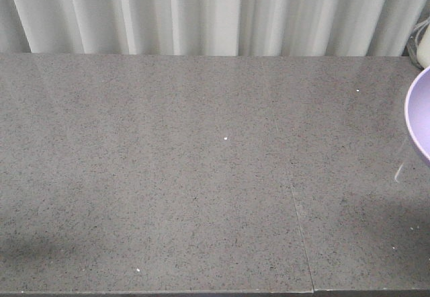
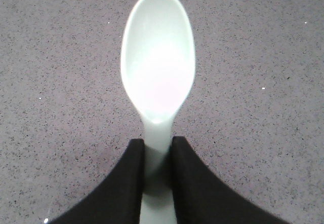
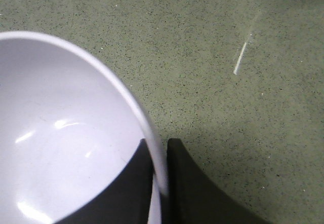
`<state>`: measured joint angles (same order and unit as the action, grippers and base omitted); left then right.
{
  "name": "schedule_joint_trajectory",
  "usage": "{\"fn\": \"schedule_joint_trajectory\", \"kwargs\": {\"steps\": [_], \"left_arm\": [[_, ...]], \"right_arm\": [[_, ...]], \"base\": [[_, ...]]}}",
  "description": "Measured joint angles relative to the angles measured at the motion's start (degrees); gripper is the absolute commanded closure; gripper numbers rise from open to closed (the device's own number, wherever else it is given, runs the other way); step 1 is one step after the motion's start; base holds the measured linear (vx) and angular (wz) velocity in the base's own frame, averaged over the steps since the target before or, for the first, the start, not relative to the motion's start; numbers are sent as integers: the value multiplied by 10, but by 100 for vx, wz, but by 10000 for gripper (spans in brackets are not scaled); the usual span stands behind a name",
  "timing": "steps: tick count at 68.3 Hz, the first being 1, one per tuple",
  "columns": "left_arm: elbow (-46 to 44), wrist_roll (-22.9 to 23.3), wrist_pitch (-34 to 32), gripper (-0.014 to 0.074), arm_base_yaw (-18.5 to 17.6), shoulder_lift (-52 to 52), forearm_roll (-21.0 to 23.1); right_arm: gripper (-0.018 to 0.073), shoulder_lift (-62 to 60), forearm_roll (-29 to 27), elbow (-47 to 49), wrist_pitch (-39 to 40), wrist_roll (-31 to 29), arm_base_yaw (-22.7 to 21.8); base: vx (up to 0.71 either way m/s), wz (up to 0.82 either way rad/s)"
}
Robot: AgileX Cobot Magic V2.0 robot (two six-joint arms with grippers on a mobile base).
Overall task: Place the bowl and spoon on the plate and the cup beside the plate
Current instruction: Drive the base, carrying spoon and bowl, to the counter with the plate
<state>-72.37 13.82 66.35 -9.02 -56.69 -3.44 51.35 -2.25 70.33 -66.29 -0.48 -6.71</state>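
This looks like a curtained-off indoor test or demonstration space dressed as a dining or kitchen surface, though the exact kind of room cannot be told. A wide grey speckled stone-look worktop (image 1: pixel 168 176) fills the front view, with a thin seam (image 1: pixel 299 226) running through its lower right. A white pleated curtain (image 1: pixel 201 15) hangs as a plain backdrop along the top of the frame. The household signs are plastic tableware: a lavender bowl (image 1: pixel 420 119) at the right edge and a pale mint-green spoon (image 2: pixel 157 67) in the left wrist view.
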Motion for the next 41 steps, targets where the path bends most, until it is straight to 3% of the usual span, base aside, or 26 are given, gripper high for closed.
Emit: {"fn": "schedule_joint_trajectory", "kwargs": {"steps": [41], "left_arm": [[0,0,0,603,0,0,0]], "right_arm": [[565,0,0,0,0,0,0]], "base": [[-3,-15]]}}
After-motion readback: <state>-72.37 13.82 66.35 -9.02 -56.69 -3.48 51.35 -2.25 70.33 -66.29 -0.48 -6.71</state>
